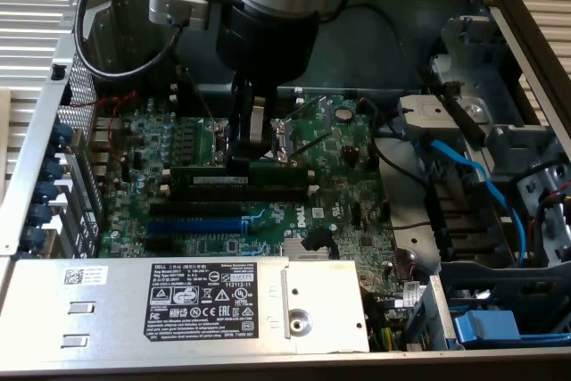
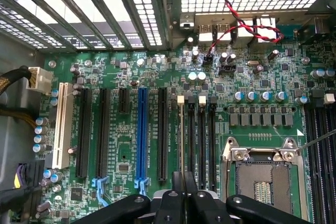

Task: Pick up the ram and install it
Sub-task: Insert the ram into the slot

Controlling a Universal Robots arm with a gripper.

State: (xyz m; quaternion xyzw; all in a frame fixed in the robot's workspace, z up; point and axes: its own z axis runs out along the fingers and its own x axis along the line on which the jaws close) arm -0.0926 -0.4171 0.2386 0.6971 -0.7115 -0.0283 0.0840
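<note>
The ram [image 1: 254, 184] is a dark-green stick with a white label strip. It stands on edge across the motherboard [image 1: 348, 176], just in front of the CPU socket [image 1: 287, 134]. My gripper [image 1: 241, 163] comes down from above and is shut on the stick's top edge near its middle. In the wrist view the ram [image 2: 182, 140] is a thin edge-on line running out from between the fingers of the gripper [image 2: 184, 184]. It lies along the memory slot farthest from the socket, beside three black slots. Whether it is seated in the slot I cannot tell.
Black expansion slots and a blue slot [image 1: 192, 224] lie beside the ram, away from the socket. A grey power supply with a Dell label [image 1: 201, 296] borders the board in front. Blue cables [image 1: 482, 180] and drive bays fill the exterior view's right. The case's vented wall [image 2: 157, 9] stands past the board.
</note>
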